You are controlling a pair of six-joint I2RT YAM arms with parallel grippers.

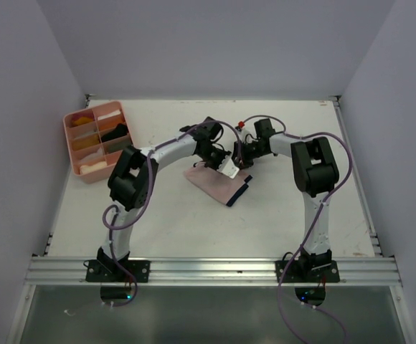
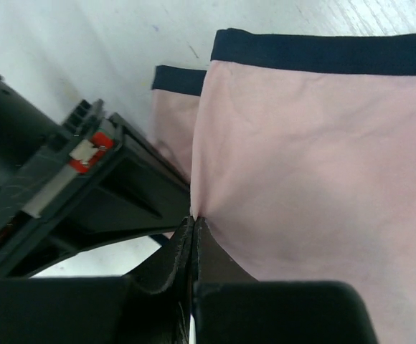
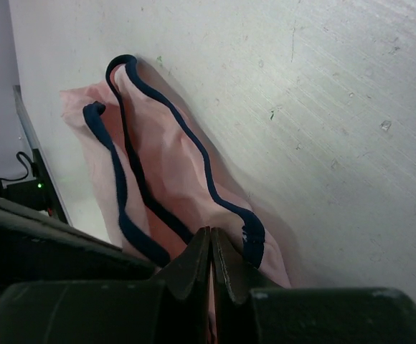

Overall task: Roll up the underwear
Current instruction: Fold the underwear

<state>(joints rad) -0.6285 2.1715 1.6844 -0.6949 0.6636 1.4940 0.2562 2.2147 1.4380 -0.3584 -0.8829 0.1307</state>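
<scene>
1. Overhead, both wrists crowd over the far edge of the pink underwear [image 1: 219, 185], so the fingertips and the spots they grip are hidden there. Only the near part of the cloth shows, lying on the table [image 1: 194, 229] roughly midway between the two arm bases, with a dark band at its right end.
2. The left wrist view cuts the garment [image 2: 301, 179] off at the right and bottom edges. A black housing [image 2: 86, 186] with a red-and-white patch fills the left side of that view, and which part it belongs to is unclear.
3. The left fingers [image 2: 178, 254] are pressed together. The pink cloth puckers to a point right at their tips, so they pinch a fold of it.
4. The right fingers [image 3: 190, 261] are also pressed together at the tips. They nip the underwear [image 3: 165, 165] at its dark-edged border, and the rest trails away from them in loose waves across the table.
5. A pink compartment tray [image 1: 72, 136] sits at the far left of the table, well apart from the garment. Its cells hold small dark, orange and pale bundles, too small to identify.
6. Nothing lies between the tray and the underwear except the left arm's elbow, which overhangs that stretch.
</scene>
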